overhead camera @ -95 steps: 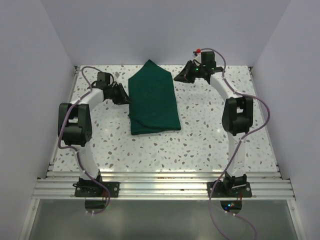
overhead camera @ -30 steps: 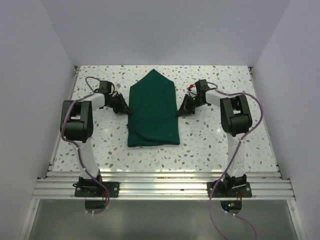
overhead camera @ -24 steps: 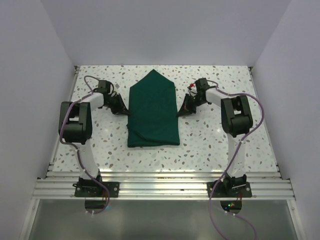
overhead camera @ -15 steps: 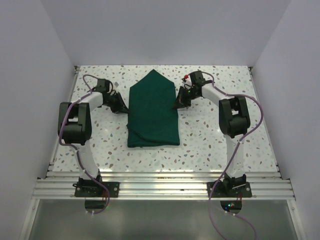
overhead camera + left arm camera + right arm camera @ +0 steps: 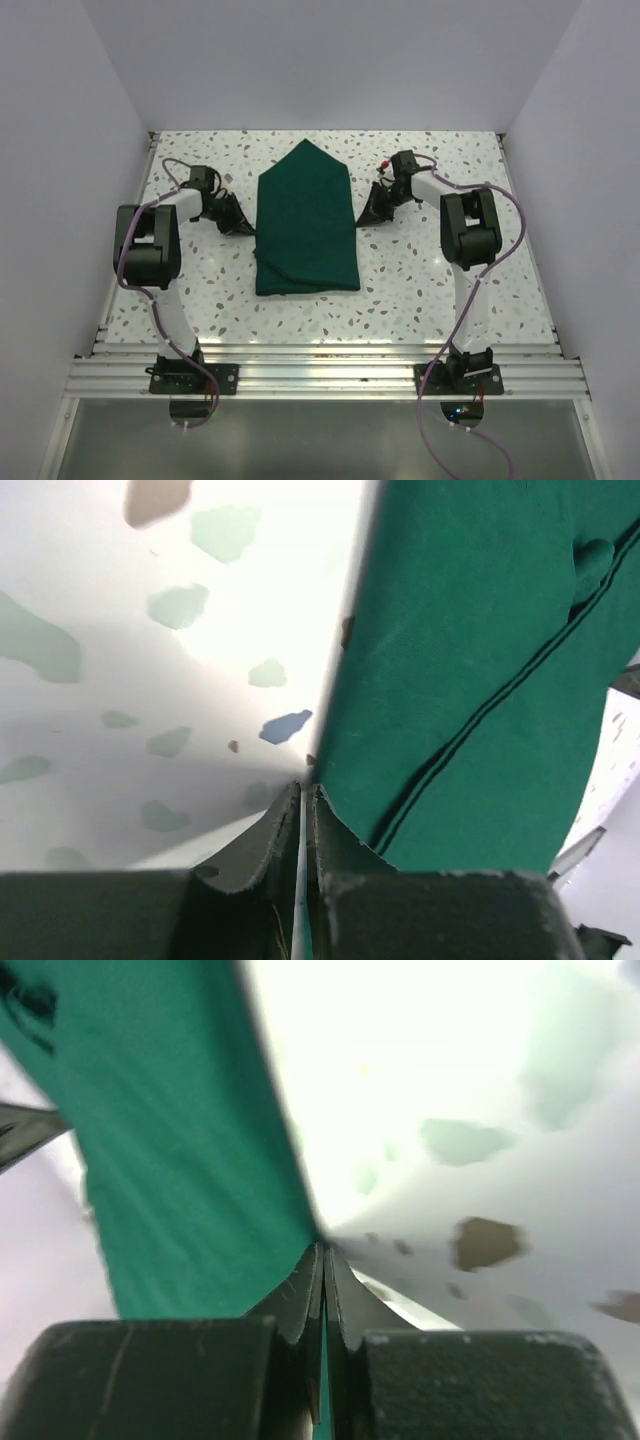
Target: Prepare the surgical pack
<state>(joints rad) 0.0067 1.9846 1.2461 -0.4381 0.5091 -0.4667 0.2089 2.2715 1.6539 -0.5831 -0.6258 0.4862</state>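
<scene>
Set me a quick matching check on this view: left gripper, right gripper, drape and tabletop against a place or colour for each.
Column one:
1. left gripper
2. right gripper
3. drape
4. tabletop

Column two:
A. speckled white
B. tips at the drape's right edge
C. dark green, pointed at the far end
D. tips at the drape's left edge

Pairs: 1-D, 2-B, 3-C, 4-A

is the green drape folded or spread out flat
folded: the green drape lies as a narrow bundle with a pointed far end, and the left wrist view shows one layer's edge lying across another
</scene>
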